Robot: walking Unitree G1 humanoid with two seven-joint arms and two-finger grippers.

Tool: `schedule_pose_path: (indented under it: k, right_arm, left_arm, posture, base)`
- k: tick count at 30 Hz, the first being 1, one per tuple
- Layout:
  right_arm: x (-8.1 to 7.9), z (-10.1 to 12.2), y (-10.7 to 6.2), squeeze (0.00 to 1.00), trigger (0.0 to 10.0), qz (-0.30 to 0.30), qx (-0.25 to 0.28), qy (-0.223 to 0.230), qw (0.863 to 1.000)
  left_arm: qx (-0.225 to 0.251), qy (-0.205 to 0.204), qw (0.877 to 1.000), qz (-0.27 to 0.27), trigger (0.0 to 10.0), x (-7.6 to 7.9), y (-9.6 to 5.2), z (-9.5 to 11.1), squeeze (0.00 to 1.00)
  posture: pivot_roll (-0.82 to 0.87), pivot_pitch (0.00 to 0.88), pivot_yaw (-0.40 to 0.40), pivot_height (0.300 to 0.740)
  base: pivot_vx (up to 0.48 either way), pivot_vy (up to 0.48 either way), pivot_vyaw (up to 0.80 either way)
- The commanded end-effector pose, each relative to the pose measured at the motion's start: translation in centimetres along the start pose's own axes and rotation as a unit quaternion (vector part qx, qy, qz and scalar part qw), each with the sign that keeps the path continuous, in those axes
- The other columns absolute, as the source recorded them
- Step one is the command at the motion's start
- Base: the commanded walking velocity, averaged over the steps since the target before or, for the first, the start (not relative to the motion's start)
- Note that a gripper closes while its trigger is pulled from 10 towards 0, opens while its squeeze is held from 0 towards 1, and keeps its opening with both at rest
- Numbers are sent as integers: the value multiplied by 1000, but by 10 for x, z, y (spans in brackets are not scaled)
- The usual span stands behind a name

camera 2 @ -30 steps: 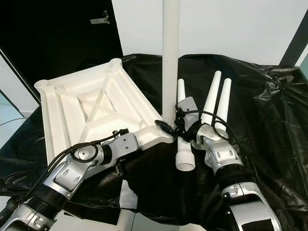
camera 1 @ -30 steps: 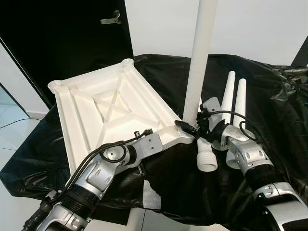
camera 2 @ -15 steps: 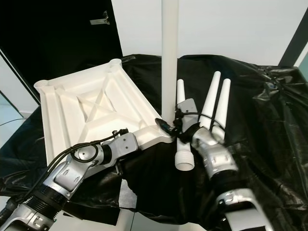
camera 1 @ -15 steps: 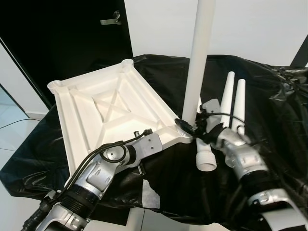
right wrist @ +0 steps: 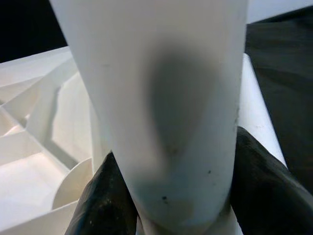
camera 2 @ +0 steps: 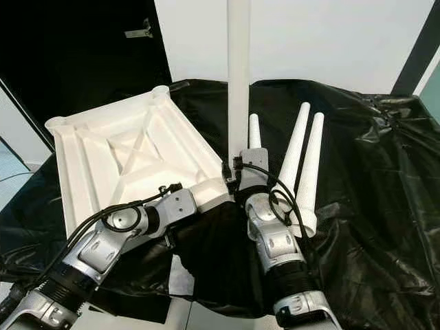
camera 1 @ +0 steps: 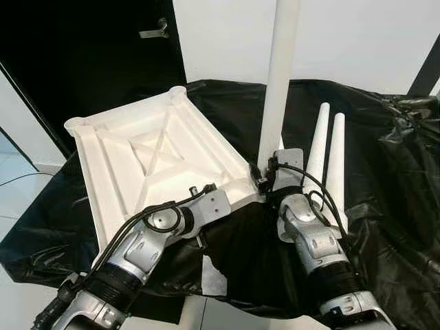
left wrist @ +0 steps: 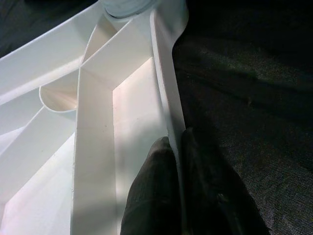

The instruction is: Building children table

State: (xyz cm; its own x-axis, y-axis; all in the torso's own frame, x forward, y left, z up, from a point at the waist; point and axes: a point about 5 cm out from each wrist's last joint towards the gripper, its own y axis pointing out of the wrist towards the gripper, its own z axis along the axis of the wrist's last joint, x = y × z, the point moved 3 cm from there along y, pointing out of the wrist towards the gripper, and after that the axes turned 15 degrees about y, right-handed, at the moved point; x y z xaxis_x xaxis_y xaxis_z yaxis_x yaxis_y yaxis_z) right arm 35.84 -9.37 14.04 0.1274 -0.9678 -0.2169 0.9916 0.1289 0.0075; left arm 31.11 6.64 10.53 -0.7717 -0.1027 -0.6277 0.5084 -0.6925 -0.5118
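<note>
Gripping upright leg point(camera 1: 277, 82), axis vertical over tabletop point(camera 1: 148, 155) corner socket: my right gripper point(camera 1: 269, 177) pinches its base; left gripper point(left wrist: 180, 161) clamps the rim.

Head stereo pair: looks fwd and down over both arms at tabletop point(camera 1: 158, 155) and upright leg point(camera 1: 278, 75). L wrist cam: v. close along tabletop's rim. R wrist cam: v. close on leg base. All views share that near corner.
</note>
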Motion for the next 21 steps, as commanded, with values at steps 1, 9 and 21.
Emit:
schedule_pose_path:
  k: [1, 9, 21]
  right_arm:
    - [28, -11, -4, 0, 10000, -71, -23, -5, 997]
    - [21, -4, -8, 0, 10000, -59, -8, 3, 998]
    - [40, 20, -13, 1000, 10000, 2, 25, -8, 1000]
  left_arm:
    - [1, 24, 1000, -6, 10000, 3, -2, 2, 0]
    - [1, 24, 1000, -10, 10000, 5, -2, 1, 0]
    - [-2, 22, 1000, -6, 10000, 3, -3, 1, 0]
  posture:
    - [19, 0, 36, 740]
    - [17, 0, 34, 740]
    - [17, 0, 38, 740]
  base:
    - [0, 0, 0]
    - [0, 0, 0]
    - [0, 0, 0]
